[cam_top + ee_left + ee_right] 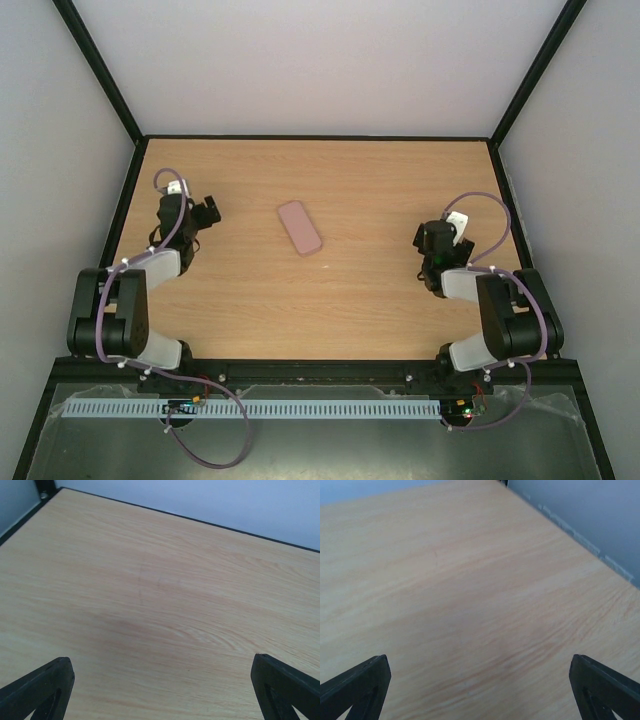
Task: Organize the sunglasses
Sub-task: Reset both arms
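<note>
Two black fingers [42,687] sit at the bottom corners of my left wrist view, spread wide with only wood grain between them, so the left gripper [205,212] is wide apart and holds nothing. My right wrist view reads the same: the right gripper [432,242] has its fingers [360,685] far apart over bare wood, gripping nothing. From the top camera I see both arms folded back towards their own sides of the light wooden tabletop [380,180], the left gripper near the left edge and the right gripper near the right edge. Between them, well apart from both and a little left of centre, a pink oblong rounded case [299,227] lies flat and closed, angled diagonally. I cannot tell where the sunglasses are; none of my three views shows them.
</note>
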`<act>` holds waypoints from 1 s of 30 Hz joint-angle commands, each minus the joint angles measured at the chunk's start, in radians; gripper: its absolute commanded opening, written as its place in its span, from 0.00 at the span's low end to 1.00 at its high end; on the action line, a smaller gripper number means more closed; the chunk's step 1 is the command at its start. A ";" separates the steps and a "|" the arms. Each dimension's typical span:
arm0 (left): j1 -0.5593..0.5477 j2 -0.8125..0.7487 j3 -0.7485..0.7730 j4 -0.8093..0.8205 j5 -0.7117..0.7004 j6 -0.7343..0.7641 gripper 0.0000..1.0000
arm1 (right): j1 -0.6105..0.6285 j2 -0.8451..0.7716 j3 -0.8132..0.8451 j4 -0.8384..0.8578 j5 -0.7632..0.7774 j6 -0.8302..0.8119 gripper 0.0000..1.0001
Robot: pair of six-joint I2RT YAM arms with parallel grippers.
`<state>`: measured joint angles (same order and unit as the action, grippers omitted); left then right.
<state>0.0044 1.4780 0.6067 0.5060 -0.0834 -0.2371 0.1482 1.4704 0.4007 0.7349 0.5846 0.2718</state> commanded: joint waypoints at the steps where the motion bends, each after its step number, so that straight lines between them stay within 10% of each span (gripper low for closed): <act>1: 0.024 0.028 0.025 0.138 0.066 0.096 0.99 | -0.026 0.035 -0.053 0.320 0.037 -0.033 0.99; 24: 0.040 -0.249 -0.409 0.527 0.005 0.137 0.99 | -0.031 -0.008 -0.245 0.605 -0.129 -0.096 0.99; 27: 0.042 -0.208 -0.442 0.620 0.010 0.140 0.99 | -0.030 0.100 -0.312 0.871 -0.195 -0.147 0.99; 30: 0.048 -0.151 -0.429 0.688 0.010 0.135 0.99 | -0.031 0.057 -0.234 0.651 -0.201 -0.137 0.99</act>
<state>0.0402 1.2709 0.1715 1.0103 -0.0643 -0.1165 0.1215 1.5318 0.1219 1.3697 0.4110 0.1593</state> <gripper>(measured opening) 0.995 0.986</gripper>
